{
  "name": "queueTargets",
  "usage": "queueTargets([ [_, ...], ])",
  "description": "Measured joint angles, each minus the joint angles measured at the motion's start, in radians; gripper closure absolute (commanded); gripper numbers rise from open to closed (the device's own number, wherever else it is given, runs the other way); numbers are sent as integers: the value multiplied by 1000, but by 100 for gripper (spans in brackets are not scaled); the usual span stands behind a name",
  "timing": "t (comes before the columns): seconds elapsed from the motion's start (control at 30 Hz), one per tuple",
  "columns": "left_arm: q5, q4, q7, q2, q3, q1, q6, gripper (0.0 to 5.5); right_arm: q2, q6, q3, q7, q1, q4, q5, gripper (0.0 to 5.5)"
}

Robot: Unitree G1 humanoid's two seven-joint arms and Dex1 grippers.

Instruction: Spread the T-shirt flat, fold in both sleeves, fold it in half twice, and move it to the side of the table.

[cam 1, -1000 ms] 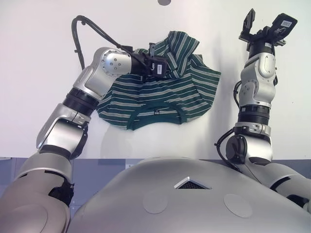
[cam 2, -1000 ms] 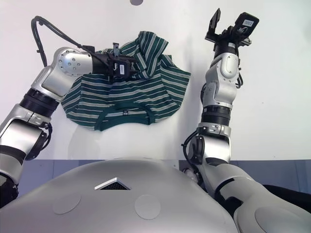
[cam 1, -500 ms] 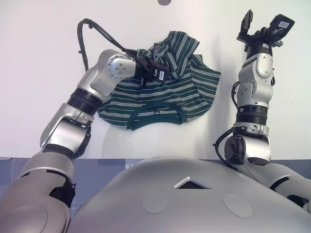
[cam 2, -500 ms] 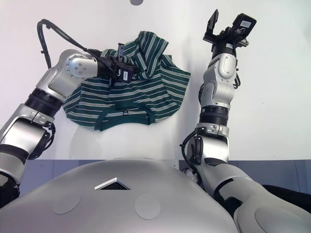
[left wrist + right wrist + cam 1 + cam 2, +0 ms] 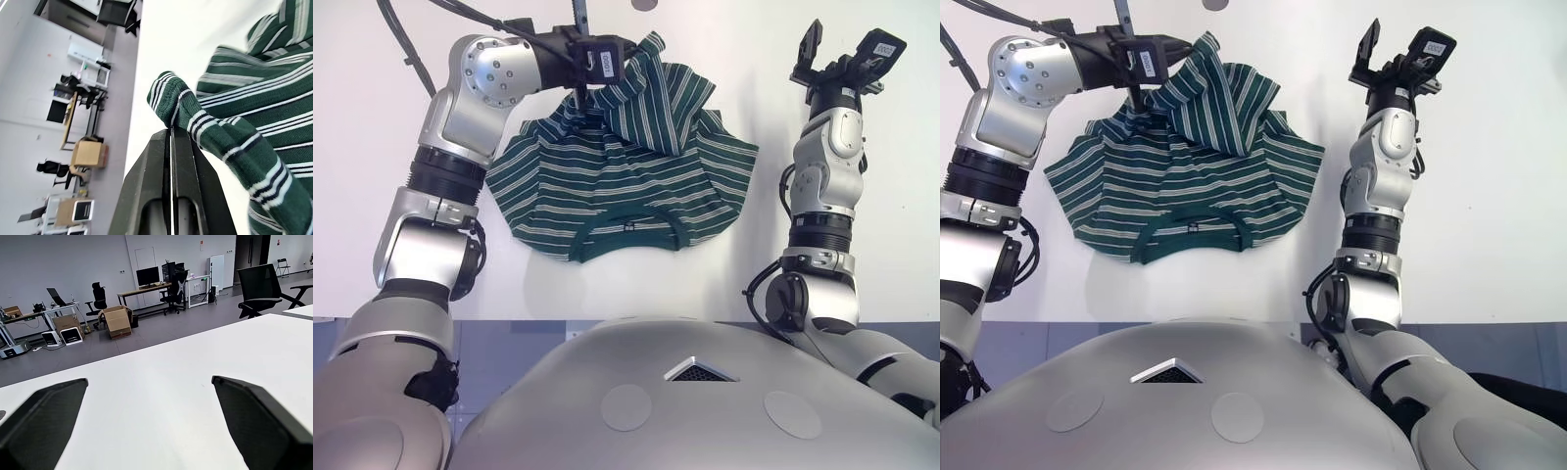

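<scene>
— How is the left hand [image 5: 171, 131] found?
— It is clenched on a ribbed, striped edge of the T-shirt [image 5: 636, 186]. The fingers [image 5: 155, 161] are pressed together and the cloth is pinched at their tips.

— Where on the garment is that grip placed?
— At about 11 o'clock of the cloth, on its far edge. That edge is held up off the surface, and a flap of cloth beside it is draped toward 1 o'clock over the rest.

— And where is the T-shirt itself?
— It is laid crumpled near the middle of the white tabletop [image 5: 362, 176]. It is dark green with pale stripes, and its collar [image 5: 628, 227] is turned to 6 o'clock, toward the robot.

— What is seen of the right hand [image 5: 847, 51]?
— It is released and spread wide, with bare tabletop seen through the gap in the right wrist view. It is held above the tabletop at about 2 o'clock of the T-shirt, well apart from the cloth.
</scene>
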Motion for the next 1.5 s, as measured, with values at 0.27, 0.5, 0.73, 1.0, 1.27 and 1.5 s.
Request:
queueTargets([
  [0.27, 240, 566, 408, -64, -52, -320, -39, 549, 1, -17, 15, -1, 0, 19, -2, 73],
  [0.5, 95, 865, 178, -172, 42, -454, 43, 549, 14, -17, 77, 10, -1, 3, -35, 73],
  [0.73, -42, 793, -163, -256, 73, -423, 116, 530, 21, -17, 143, 36, 1, -53, -73, 73],
  [1.0, 192, 913, 91, -295, -125, -389, 168, 376, 33, -18, 157, 34, 9, -53, -77, 73],
  [1.27, 193, 997, 372, -289, -65, -399, 339, 332, 0, -32, 236, 100, 50, -100, -139, 73],
  [1.5, 183, 1012, 500, -200, -4, -371, 398, 332, -109, 0, 408, 326, 77, -252, -211, 73],
])
